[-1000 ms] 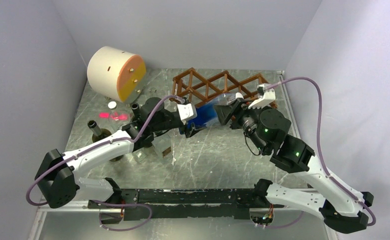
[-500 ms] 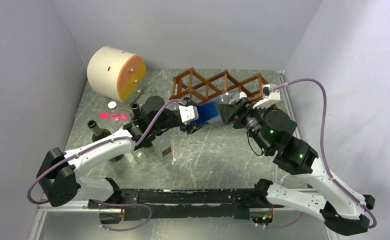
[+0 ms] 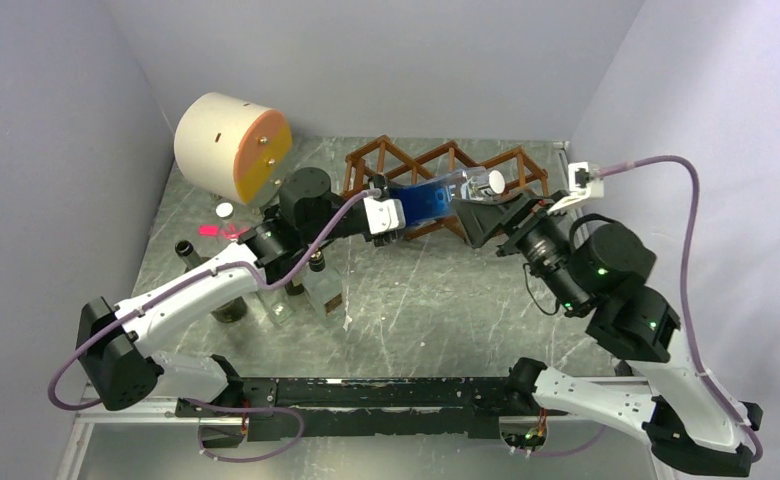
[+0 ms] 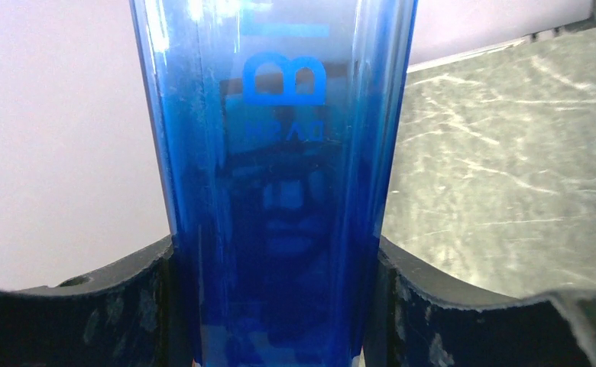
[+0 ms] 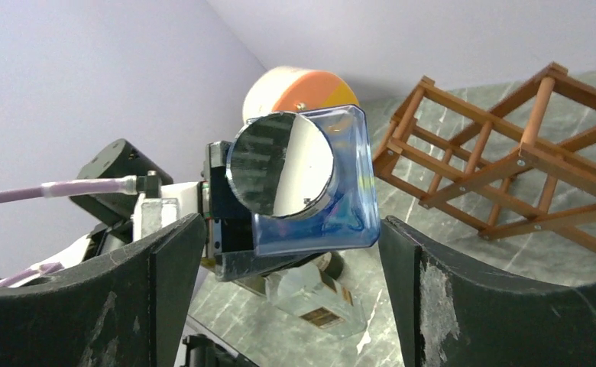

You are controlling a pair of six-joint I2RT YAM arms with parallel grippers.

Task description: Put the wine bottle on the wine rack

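The wine bottle [image 3: 428, 199] is blue glass with a white cap [image 3: 493, 182]. It hangs roughly level in the air, over the front of the reddish-brown lattice wine rack [image 3: 514, 165]. My left gripper [image 3: 404, 214] is shut on the bottle's lower body; in the left wrist view the blue bottle [image 4: 276, 153] fills the gap between both fingers [image 4: 127, 306]. My right gripper [image 3: 498, 213] stands open at the cap end. In the right wrist view the bottle [image 5: 341, 206] faces cap first, the jaws stand wide of it, and the rack [image 5: 501, 153] lies to the right.
A cream-and-orange cylinder [image 3: 231, 145] lies at the back left. A dark bottle [image 3: 191, 257] and clear square bottles [image 3: 323, 290] stand under the left arm. Grey walls close in the back and both sides.
My right gripper has opened and let go of the bottle's neck, moving up. The left arm has carried the bottle up and back over the rack.
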